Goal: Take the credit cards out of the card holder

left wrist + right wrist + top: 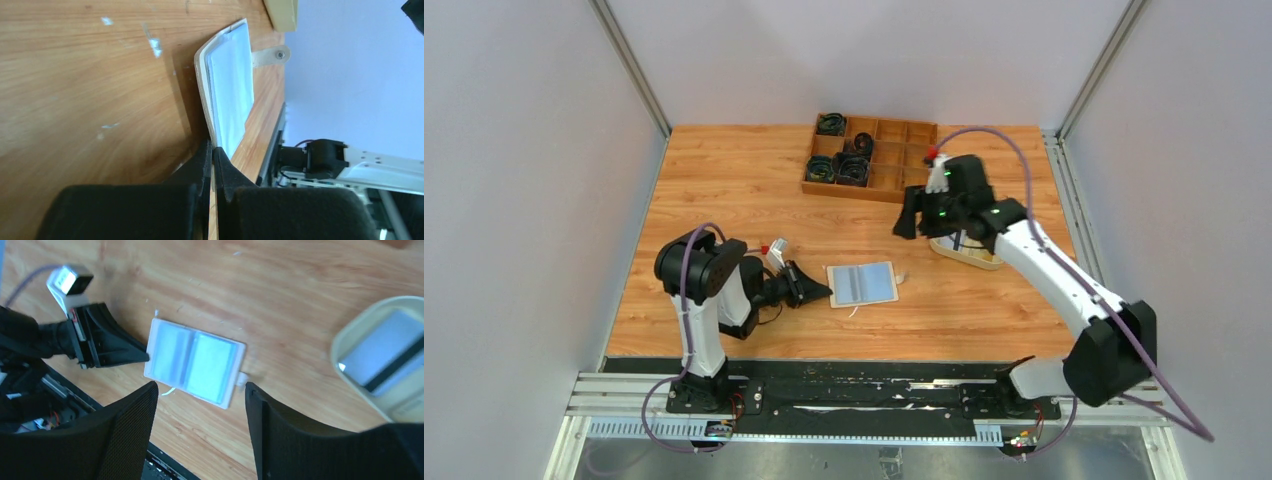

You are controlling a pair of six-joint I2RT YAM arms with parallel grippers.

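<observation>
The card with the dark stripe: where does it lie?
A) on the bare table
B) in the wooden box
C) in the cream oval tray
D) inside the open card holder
C: the right wrist view shows the card flat inside the cream tray.

We've got a wood table (724,180) with pale scuffs. On it: card holder (861,284) lying open, near-centre; cream tray (969,256) to its right, apart; brown compartment box (889,178) at far edge, well apart from the holder but close to the tray.
</observation>
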